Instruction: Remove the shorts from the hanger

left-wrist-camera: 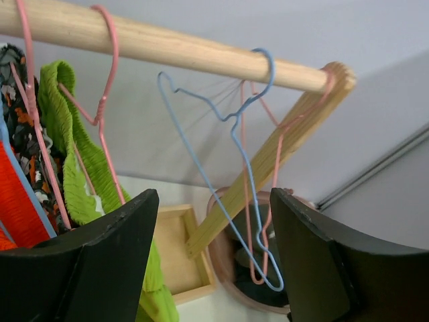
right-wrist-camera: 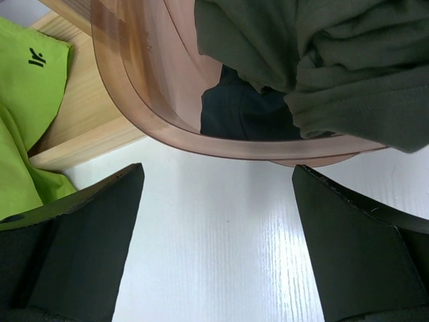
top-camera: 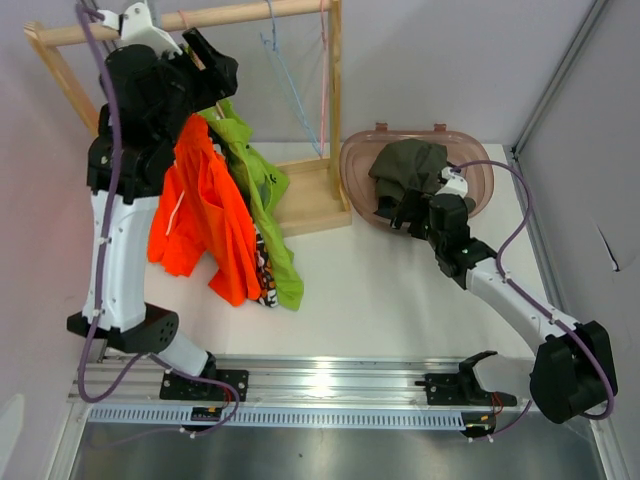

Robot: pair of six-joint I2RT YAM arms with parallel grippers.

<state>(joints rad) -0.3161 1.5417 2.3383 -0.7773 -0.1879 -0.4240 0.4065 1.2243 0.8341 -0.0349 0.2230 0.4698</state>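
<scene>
Bright orange shorts (top-camera: 200, 215), lime green shorts (top-camera: 255, 185) and camouflage shorts (top-camera: 265, 272) hang from the rack's wooden rod (top-camera: 240, 14). In the left wrist view the lime green shorts (left-wrist-camera: 67, 154) hang on a pink hanger (left-wrist-camera: 100, 114), with the camouflage pair (left-wrist-camera: 20, 127) and the orange pair (left-wrist-camera: 13, 201) beside them. My left gripper (top-camera: 212, 62) is open and empty, raised next to the rod (left-wrist-camera: 167, 47). Dark olive shorts (top-camera: 408, 165) lie over navy-black shorts (right-wrist-camera: 241, 111) in the pink basket (top-camera: 352, 165). My right gripper (top-camera: 400, 215) is open and empty over the table at the basket's near rim (right-wrist-camera: 201, 144).
An empty blue hanger (left-wrist-camera: 228, 134) and an empty pink hanger (left-wrist-camera: 258, 201) hang at the rod's right end. The rack's wooden base tray (top-camera: 310, 195) sits between the hanging shorts and the basket. A metal rail (top-camera: 320, 385) runs along the near table edge.
</scene>
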